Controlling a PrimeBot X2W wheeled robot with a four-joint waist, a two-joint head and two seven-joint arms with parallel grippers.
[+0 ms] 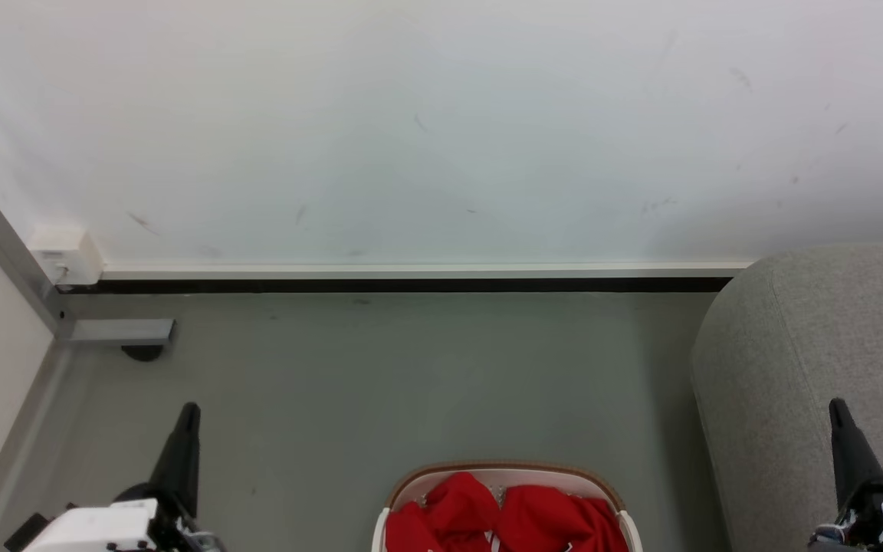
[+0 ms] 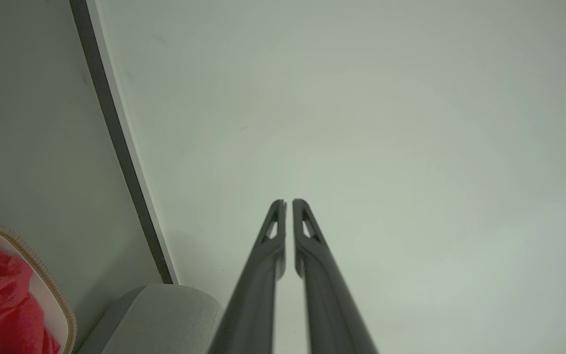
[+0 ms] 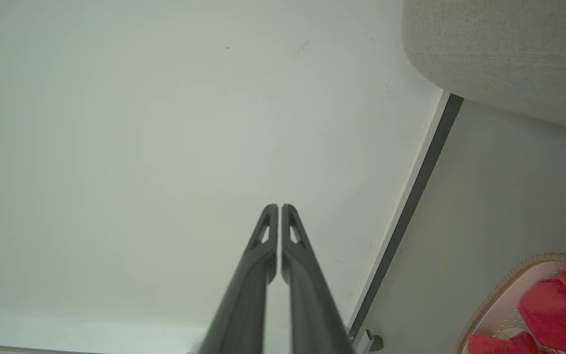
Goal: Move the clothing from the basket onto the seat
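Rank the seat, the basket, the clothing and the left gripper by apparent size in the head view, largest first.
1. seat
2. basket, cut off by the frame
3. clothing, nearly as big as the basket
4. left gripper

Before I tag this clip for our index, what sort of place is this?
Likely a plain indoor room, perhaps domestic or a test space: white wall, grey floor, upholstered grey seat, laundry basket of red clothing.

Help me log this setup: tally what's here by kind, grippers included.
Grippers: 2 (left gripper, right gripper)
Basket: 1
Seat: 1
Clothing heap: 1 (I can't tell how many garments)
Total: 5
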